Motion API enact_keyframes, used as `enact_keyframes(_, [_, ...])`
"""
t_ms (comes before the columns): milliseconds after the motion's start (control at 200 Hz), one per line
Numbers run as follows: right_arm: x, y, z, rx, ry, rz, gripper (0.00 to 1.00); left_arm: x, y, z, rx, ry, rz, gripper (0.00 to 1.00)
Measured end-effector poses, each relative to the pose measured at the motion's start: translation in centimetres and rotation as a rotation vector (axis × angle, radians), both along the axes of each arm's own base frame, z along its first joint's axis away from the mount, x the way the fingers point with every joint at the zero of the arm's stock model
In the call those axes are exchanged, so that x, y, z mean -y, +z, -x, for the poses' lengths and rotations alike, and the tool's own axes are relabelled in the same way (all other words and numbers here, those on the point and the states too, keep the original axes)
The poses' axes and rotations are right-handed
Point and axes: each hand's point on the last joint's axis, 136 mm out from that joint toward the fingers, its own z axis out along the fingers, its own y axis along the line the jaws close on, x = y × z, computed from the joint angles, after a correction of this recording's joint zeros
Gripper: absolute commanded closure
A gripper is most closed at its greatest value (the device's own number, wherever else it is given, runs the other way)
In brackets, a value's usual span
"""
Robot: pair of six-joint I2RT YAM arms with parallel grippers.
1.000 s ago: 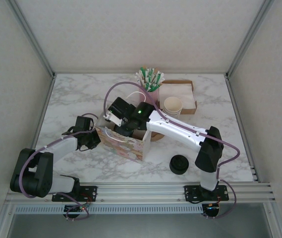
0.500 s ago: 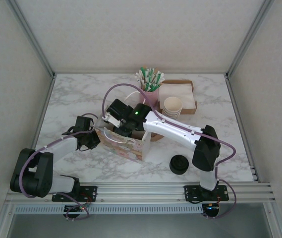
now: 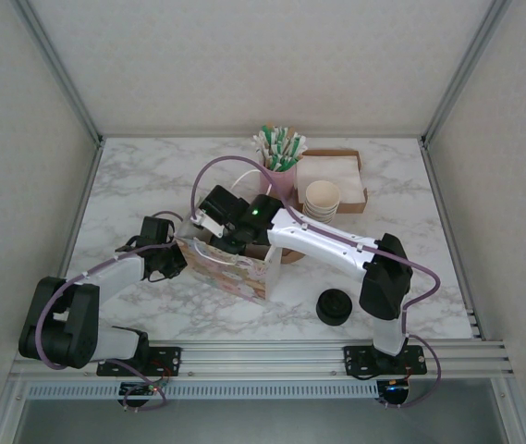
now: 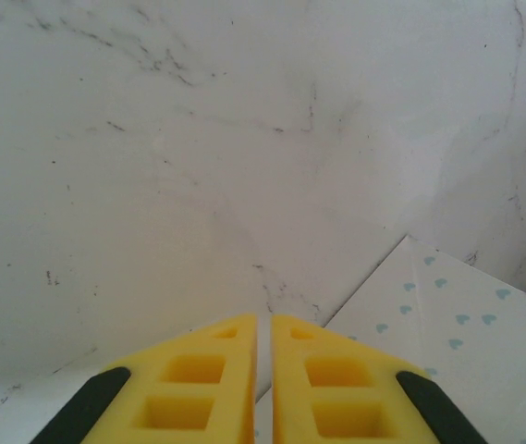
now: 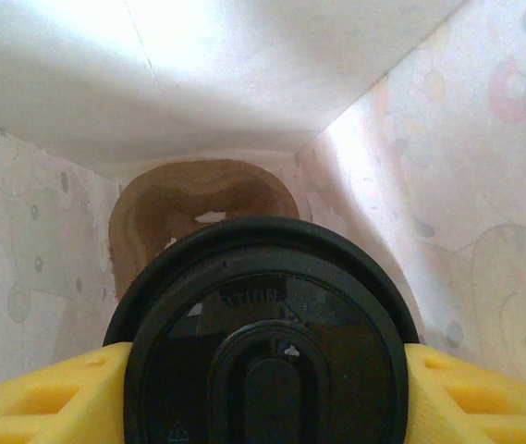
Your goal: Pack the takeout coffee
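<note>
My right claw (image 5: 263,393) pinches the takeout coffee (image 5: 263,305) by its sides. The cup is upright, with its black lid facing my wrist camera and its long axis pointing straight down into the paper bag (image 5: 447,185). A brown pulp cup carrier in the bag lies directly beyond the lid, so I judge the coming move to be a plain descent along that axis. The bag stands mid-counter (image 3: 133,176), toward the near edge. Of my 2 claws, the left claw (image 4: 264,370) is pressed together just beside the bag's left side, gripping nothing I can see.

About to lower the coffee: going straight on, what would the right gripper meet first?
Likely the brown pulp cup carrier in the bag, the held lidded cup touching first; depth is unclear.
</note>
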Motion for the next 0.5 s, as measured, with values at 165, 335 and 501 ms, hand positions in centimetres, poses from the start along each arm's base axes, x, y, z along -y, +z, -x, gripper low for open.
enact_keyframes(165, [0.6, 0.7, -0.1, 0.015, 0.0, 0.028, 0.5, 0.0, 0.0, 0.0, 0.0, 0.0, 0.0, 0.88])
enact_keyframes(335, [1.2, 1.3, -0.5, 0.039, -0.006, 0.056, 0.51, 0.0, 0.0, 0.0, 0.0, 0.0, 0.0, 0.87])
enact_keyframes(501, [1.5, 1.1, -0.3, 0.03, -0.006, 0.07, 0.51, 0.0, 0.0, 0.0, 0.0, 0.0, 0.0, 0.88])
